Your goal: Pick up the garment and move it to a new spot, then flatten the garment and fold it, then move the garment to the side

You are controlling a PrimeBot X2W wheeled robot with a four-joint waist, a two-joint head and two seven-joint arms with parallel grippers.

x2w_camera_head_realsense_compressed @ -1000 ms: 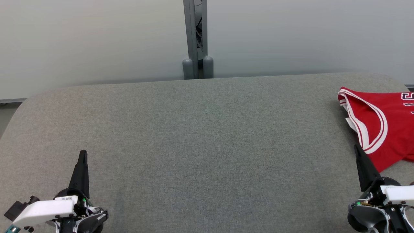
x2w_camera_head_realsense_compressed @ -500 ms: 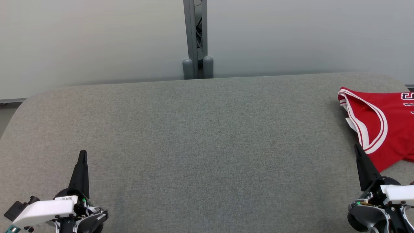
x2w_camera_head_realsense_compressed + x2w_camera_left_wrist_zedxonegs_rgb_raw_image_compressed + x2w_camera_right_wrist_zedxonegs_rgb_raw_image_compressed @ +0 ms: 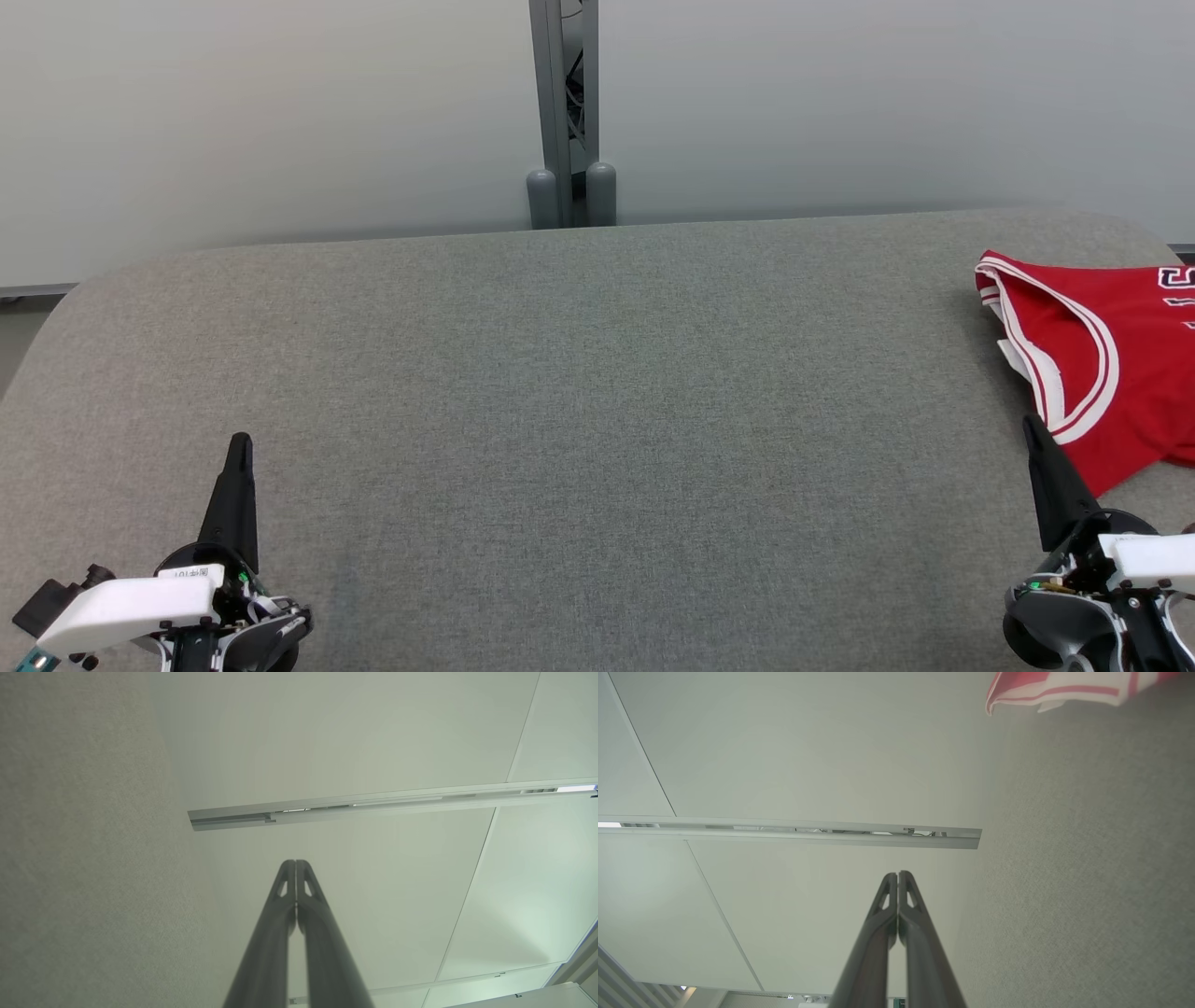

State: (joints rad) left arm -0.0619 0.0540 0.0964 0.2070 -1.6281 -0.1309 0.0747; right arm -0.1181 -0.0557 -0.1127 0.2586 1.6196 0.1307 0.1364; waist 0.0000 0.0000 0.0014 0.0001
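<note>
A grey fabric-covered table [image 3: 579, 392] stands against pale wall panels [image 3: 261, 112] joined by a grey post [image 3: 563, 112].

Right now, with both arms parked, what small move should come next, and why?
Probably open the right gripper and ease it toward the near edge of the red jersey. Its fingers are shut on nothing, the jersey lies just beyond them at the table's right end, and the left gripper sits far across.

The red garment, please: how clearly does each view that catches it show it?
Head view: the garment is sharp and evenly lit, cropped by the right edge. Right wrist view: it is soft, paler, and cut off at the top edge.
</note>
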